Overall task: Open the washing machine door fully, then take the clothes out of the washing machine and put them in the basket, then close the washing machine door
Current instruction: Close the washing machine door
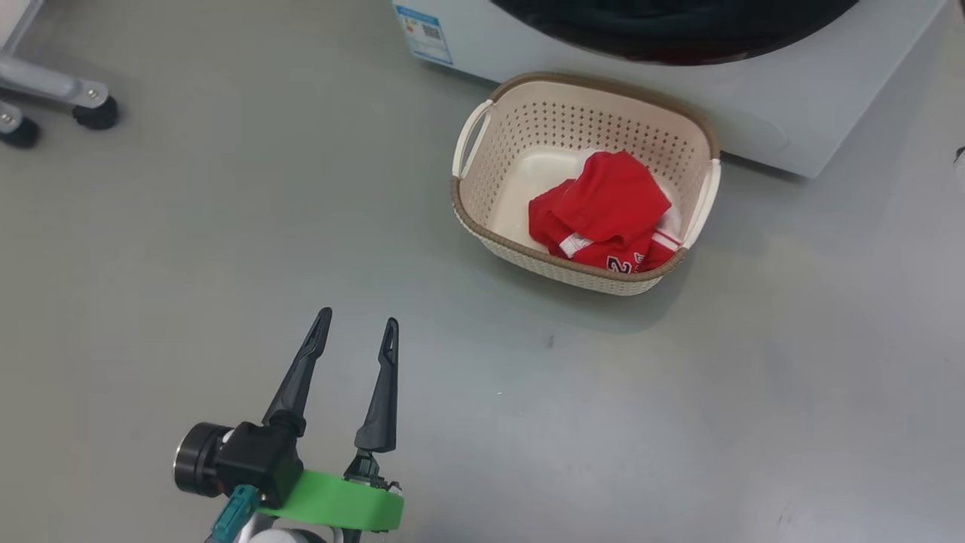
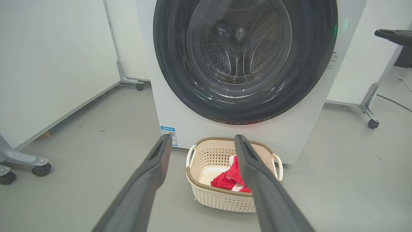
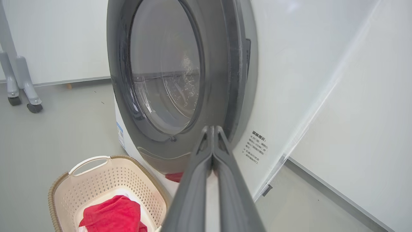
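Note:
The washing machine stands white behind the basket, and its door, black-rimmed with a glass bowl, appears shut against the front. The cream basket sits on the floor right before it, holding red clothes. My left gripper hovers open and empty over the floor, well short of the basket and to its left. My right gripper is shut on nothing, its tips well clear of the door's lower right rim. In the left wrist view it shows as a dark shape at the machine's right.
Wheeled grey frame feet stand left of the machine and right of it. White panels flank the washer on both sides. A thin cable runs over the floor at the right. Open grey floor lies around the basket.

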`<state>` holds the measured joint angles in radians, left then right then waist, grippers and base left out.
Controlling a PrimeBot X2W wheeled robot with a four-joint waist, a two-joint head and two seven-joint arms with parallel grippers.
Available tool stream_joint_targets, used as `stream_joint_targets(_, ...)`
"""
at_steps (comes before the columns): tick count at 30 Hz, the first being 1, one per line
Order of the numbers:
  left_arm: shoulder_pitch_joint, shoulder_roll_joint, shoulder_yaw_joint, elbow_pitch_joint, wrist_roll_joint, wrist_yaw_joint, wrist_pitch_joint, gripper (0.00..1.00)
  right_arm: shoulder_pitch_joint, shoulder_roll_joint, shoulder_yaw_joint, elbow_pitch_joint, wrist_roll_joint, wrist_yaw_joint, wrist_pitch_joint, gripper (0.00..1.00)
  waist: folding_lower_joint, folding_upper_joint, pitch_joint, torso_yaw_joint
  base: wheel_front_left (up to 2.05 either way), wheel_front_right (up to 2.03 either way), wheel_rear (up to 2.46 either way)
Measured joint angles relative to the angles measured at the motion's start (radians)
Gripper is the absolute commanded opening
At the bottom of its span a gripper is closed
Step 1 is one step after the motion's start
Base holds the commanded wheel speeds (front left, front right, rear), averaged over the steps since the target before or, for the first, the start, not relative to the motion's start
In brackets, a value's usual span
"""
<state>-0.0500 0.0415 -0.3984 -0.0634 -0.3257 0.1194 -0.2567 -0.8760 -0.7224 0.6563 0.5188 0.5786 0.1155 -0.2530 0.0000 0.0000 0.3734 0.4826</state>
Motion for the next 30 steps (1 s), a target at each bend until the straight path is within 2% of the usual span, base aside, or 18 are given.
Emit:
stream_joint_targets(5, 0.0, 0.0, 0.031, 0.037, 0.011, 0.0, 0.0, 1.0, 0.091, 0.052, -0.006, 0.007, 0.035, -0.006, 0.0, 0.0, 0.0, 0.0, -0.053, -0.053, 0.0, 0.0, 0.0)
stream_joint_targets(17, 0.047, 0.003, 0.09, 0.097, 0.011, 0.0, 0.0, 1.0, 0.294, 0.184, -0.152, -0.051, 0.122, -0.079, 0.0, 0.0, 0.0, 0.0, -0.191, -0.175, 0.0, 0.0, 0.0)
stream_joint_targets(23, 0.079, 0.008, 0.108, 0.115, 0.01, 0.0, 0.0, 1.0, 0.4, 0.196, -0.227, -0.082, 0.144, -0.109, 0.0, 0.0, 0.0, 0.0, -0.253, -0.233, 0.0, 0.0, 0.0)
stream_joint_targets(30, 0.105, 0.019, 0.138, 0.115, 0.003, -0.001, 0.0, 1.0, 0.504, 0.228, -0.291, -0.144, 0.151, -0.119, 0.0, 0.0, 0.0, 0.0, -0.31, -0.29, 0.0, 0.0, 0.0)
